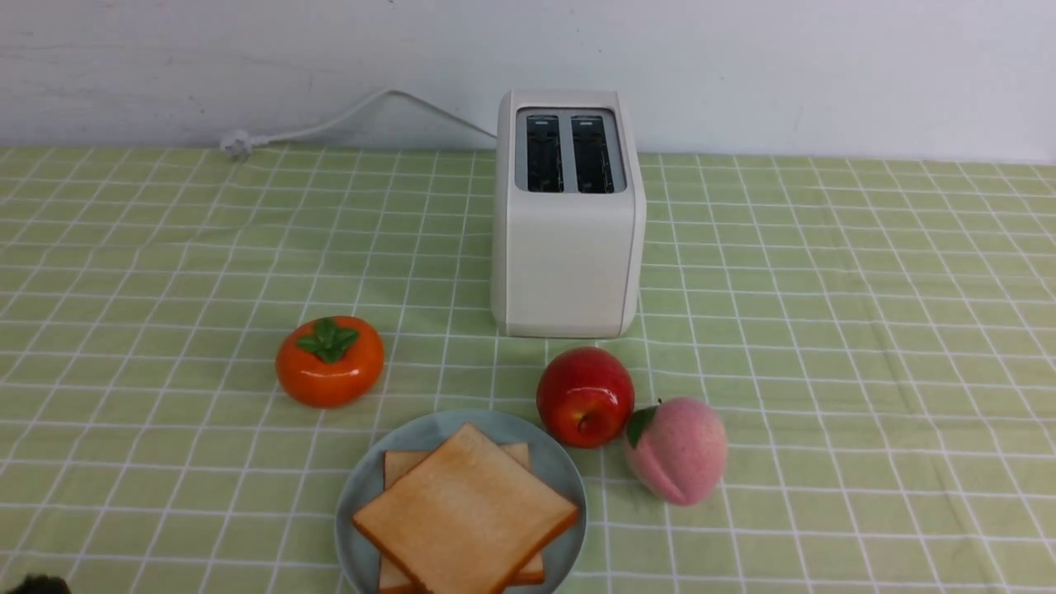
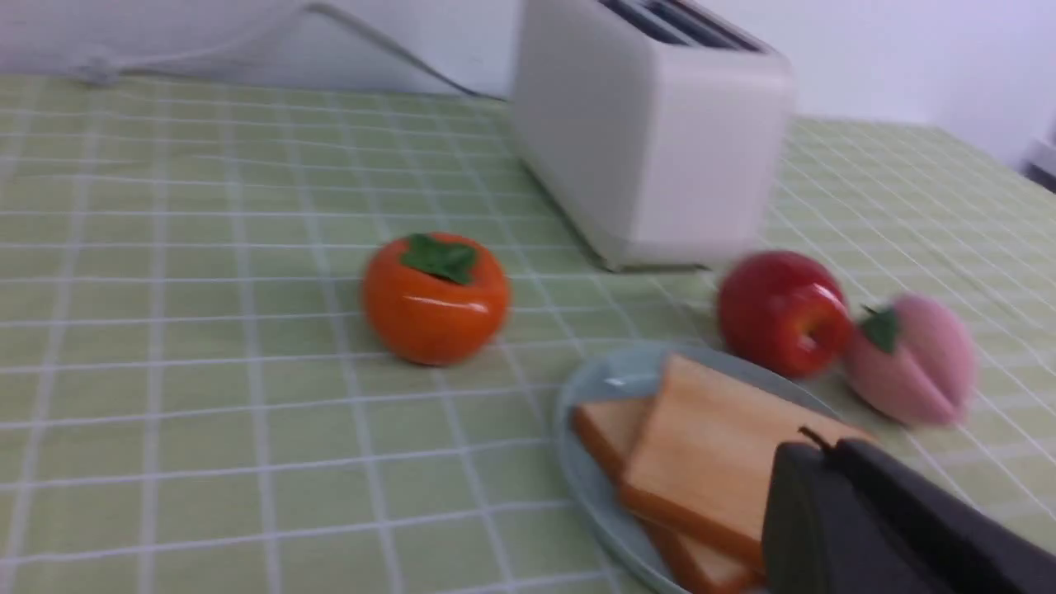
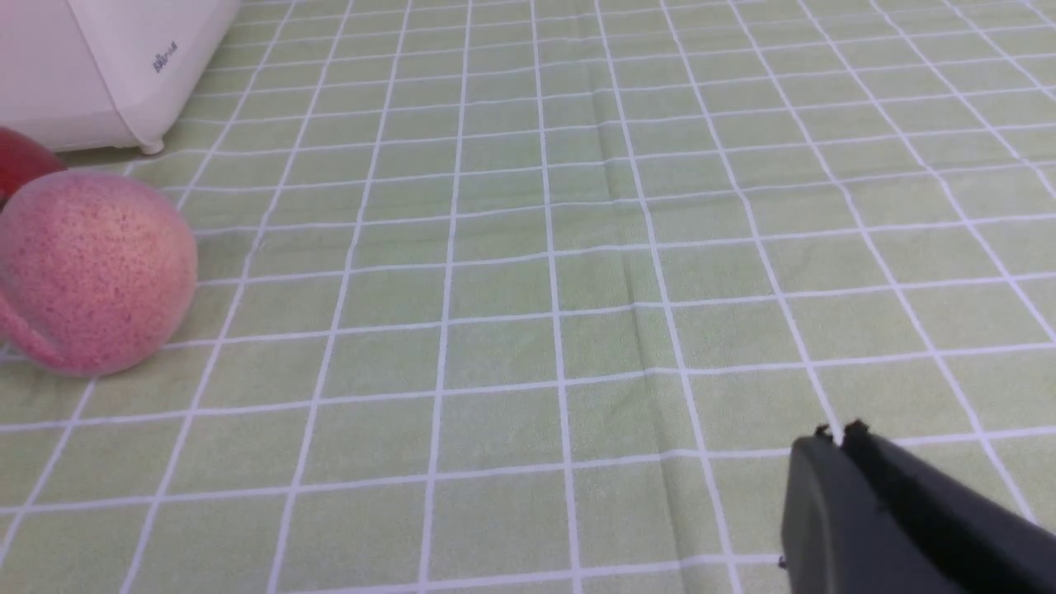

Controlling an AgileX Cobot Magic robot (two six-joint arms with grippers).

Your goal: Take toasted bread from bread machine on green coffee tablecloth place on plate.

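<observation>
Scanning from the left of the front view, the green checked tablecloth [image 1: 124, 330] covers the surface, with a white cord [image 1: 330, 124] trailing along the wall. Next comes a persimmon [image 1: 330, 361], sitting well clear of everything else. Just past it, near the front edge, is the plate [image 1: 367, 487], and both slices of toast [image 1: 466, 516] lie on it, stacked flat, the upper one turned at an angle over the lower. Behind them stands the toaster [image 1: 569, 264], and both its slots look dark and empty. To the right of the plate, an apple [image 1: 584, 396] rests against a peach [image 1: 678, 450].

The left claw [image 2: 817, 495] just shows at the front view's bottom left corner, hovering high to the left of the plate with its tips pressed together and gripping nothing. The right claw [image 3: 837, 462] hangs over bare cloth well to the right of the peach, likewise pinched to a narrow close and carrying nothing.

By the look of it, the placing step is done: no bread is left in the toaster. What remains is likely just drawing both arms clear without nudging the plate or the fruit.
</observation>
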